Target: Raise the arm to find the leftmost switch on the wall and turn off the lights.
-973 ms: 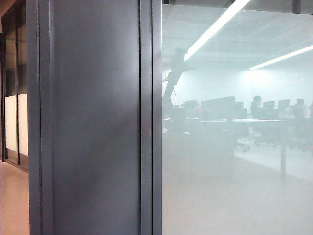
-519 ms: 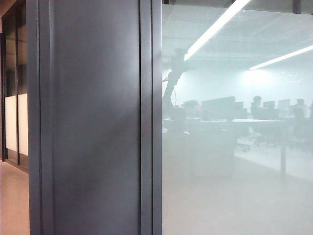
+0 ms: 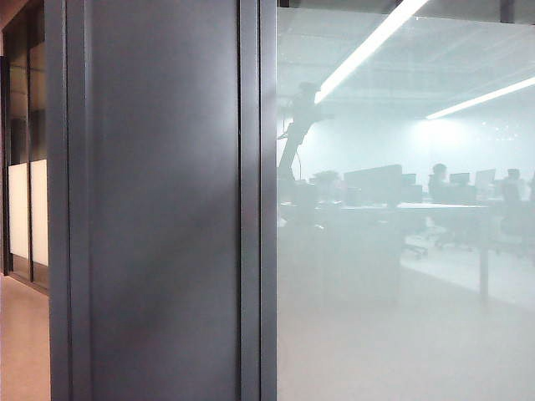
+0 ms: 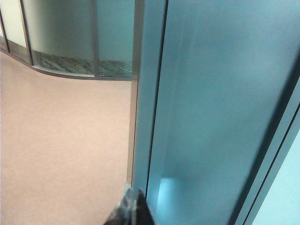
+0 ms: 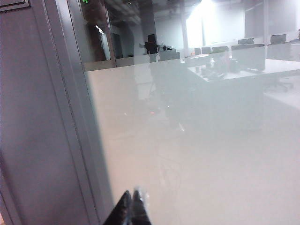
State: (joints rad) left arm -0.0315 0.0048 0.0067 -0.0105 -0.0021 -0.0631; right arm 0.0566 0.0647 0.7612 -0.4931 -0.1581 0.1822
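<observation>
2 grippers show only their tips, both pressed together with nothing between them: the left gripper [image 4: 130, 212] close to the grey wall panel [image 4: 220, 108], the right gripper [image 5: 131, 209] near the frosted glass [image 5: 211, 154]. The arm [image 3: 298, 125] appears hazily in the exterior view's milky glass beside the panel's edge, raised, probably to search; no switch is visible.

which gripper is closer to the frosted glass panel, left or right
Right. The right gripper has its tips in front of the frosted glass panel, near its edge. The left gripper faces the dark metal column by the floor instead.
</observation>
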